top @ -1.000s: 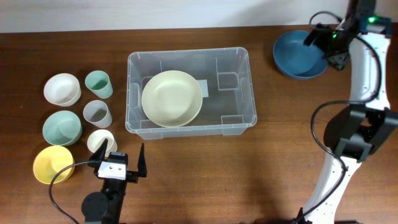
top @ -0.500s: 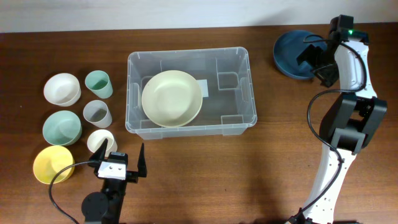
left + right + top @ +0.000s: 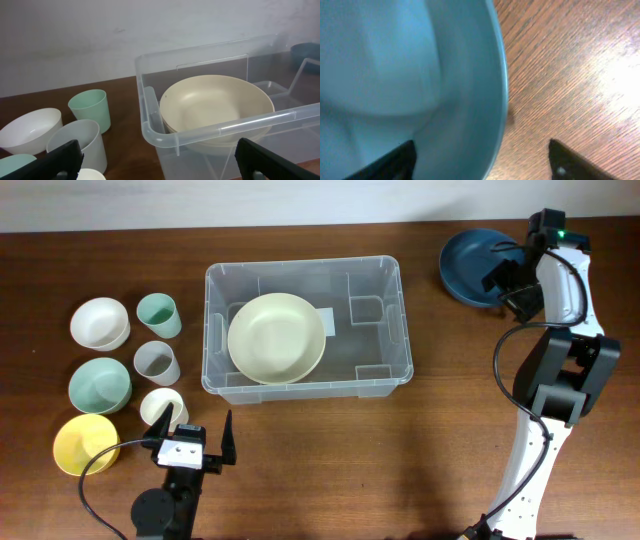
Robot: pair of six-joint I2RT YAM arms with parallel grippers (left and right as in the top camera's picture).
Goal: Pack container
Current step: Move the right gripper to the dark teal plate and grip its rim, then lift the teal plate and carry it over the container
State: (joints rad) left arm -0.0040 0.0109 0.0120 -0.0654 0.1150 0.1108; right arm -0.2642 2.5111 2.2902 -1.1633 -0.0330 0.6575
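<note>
On the desk [image 3: 300, 470], far right corner: our right pincer [image 3: 482, 155] straddles the rim of the blue bowl [image 3: 395, 60], spread wide; left pincer [image 3: 197, 430] spread too. Next we'd probably pinch and haul it into the container [image 3: 395, 320].

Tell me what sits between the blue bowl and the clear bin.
Nothing: only bare wooden table separates the blue bowl from the bin, as the overhead view shows.

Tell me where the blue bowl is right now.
Overhead, the blue bowl sits at the table's far right, beyond the container's right end; the right tool straddles its rim.
</note>
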